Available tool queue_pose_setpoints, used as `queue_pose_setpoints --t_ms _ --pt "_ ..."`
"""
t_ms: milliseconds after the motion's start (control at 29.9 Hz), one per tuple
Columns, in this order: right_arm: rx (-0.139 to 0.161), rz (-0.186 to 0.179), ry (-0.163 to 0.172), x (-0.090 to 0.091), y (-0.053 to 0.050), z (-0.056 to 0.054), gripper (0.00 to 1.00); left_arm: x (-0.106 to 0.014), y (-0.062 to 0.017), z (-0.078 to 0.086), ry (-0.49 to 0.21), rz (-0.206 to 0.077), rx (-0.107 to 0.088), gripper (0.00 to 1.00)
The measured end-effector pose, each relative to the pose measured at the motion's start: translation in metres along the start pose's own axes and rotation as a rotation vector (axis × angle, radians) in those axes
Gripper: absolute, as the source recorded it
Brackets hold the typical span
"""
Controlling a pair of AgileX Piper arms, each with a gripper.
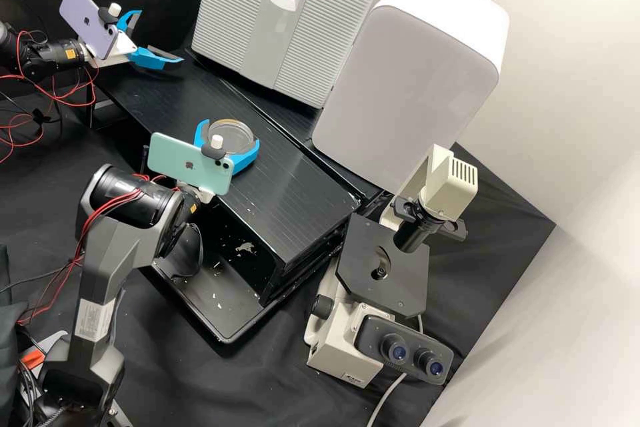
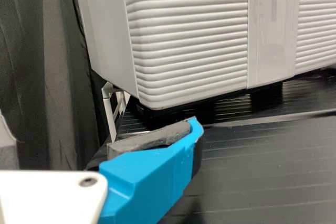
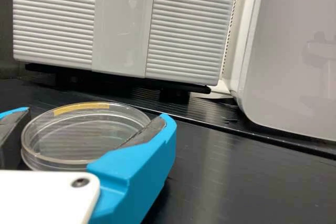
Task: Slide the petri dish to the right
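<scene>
- The petri dish [image 1: 232, 135] stood on the black table [image 1: 293, 193], at about 6 o'clock from the ribbed white machine [image 1: 287, 13]. It was clear and shallow, with a yellowish strip at its far edge in the right wrist view and nothing else visible inside it.
- At 6 o'clock from the dish, an open black tray [image 1: 220, 293] held scattered white flecks.
- The right gripper [image 1: 230, 147] reached the dish from 7 o'clock. Its fingers [image 3: 139, 161] were spread to the dish's width on either side of it, and their grey pads seemed to press on the rim.
- The left gripper [image 1: 155, 39] hung above the table's far end, at 10 o'clock from the dish and well apart from it. Its fingers [image 2: 157, 174] were spread wide and held nothing.
- A smooth white box [image 1: 413, 73] stood at 2 o'clock from the dish, and a microscope [image 1: 393, 280] at 4 o'clock.
</scene>
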State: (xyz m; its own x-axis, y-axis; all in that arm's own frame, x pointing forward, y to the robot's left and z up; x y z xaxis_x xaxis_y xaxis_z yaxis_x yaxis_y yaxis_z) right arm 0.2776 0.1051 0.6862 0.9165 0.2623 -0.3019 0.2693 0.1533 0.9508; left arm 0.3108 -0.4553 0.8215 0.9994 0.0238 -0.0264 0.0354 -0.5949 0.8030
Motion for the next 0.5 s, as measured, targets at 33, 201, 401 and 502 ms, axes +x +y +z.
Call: queue_pose_setpoints --t_ms 33,201,401,502 --pt "0.000 0.002 -0.001 -0.001 0.001 0.003 0.00 0.000 0.0000 0.000 0.000 0.000 0.000 1.00" --pt "0.003 0.031 0.004 -0.010 0.010 0.018 0.00 0.000 0.0000 0.000 0.000 0.000 0.000 1.00" --pt "0.015 0.068 -0.011 -0.022 0.016 0.033 0.00 0.000 0.0000 0.000 0.000 0.000 0.000 1.00" --pt "0.014 0.084 -0.023 -0.029 0.018 0.038 0.00 0.000 0.0000 0.000 0.000 0.000 0.000 1.00"
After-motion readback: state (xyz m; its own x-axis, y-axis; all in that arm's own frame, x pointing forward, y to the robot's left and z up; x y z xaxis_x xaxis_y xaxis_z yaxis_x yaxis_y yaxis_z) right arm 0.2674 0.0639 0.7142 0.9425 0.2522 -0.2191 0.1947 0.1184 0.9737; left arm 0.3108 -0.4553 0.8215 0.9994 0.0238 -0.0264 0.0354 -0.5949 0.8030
